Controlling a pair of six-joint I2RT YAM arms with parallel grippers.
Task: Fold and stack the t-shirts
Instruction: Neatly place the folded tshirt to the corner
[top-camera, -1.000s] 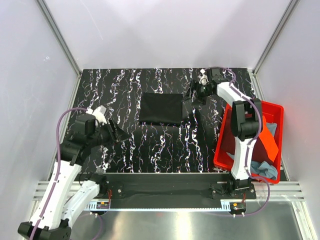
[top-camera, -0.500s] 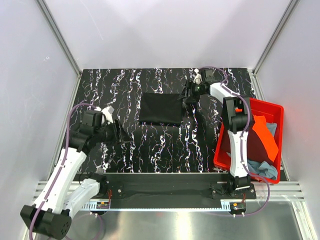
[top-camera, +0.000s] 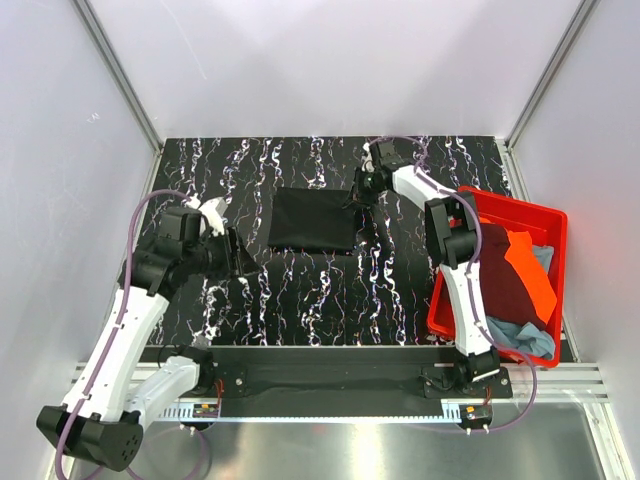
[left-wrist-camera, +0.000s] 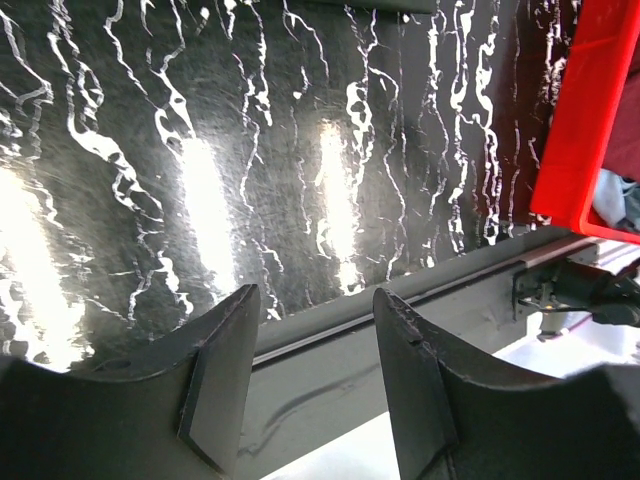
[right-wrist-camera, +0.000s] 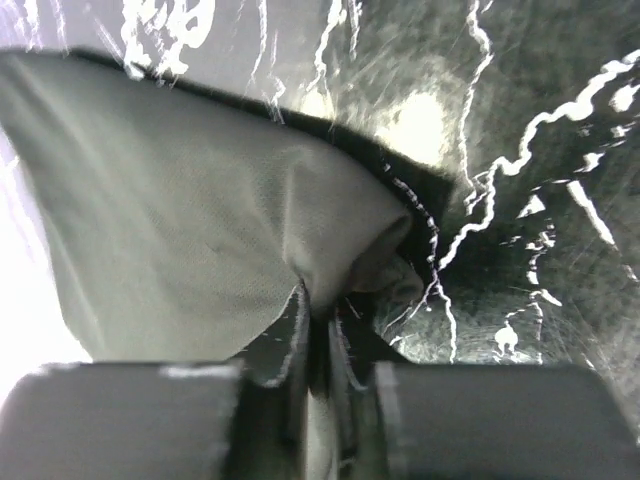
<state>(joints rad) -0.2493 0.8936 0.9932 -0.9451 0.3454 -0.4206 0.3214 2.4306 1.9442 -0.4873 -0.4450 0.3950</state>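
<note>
down by the near edge, the left tool (top-camera: 238, 254) hangs over the bare table (top-camera: 300, 300), jaws well apart, holding nothing, forearm angled in toward the middle. off to the right, the red bin (top-camera: 445, 300) has the other t-shirts (top-camera: 505, 280) heaped in it. further back the black t-shirt (top-camera: 315, 220) lies folded flat mid-table — soft, light, floppy stuff, so i'd take it by an edge or corner. the right tool (top-camera: 358, 192) is clamped on its far right corner — arm stretched out long and low, cloth bunched between the fingers.
</note>
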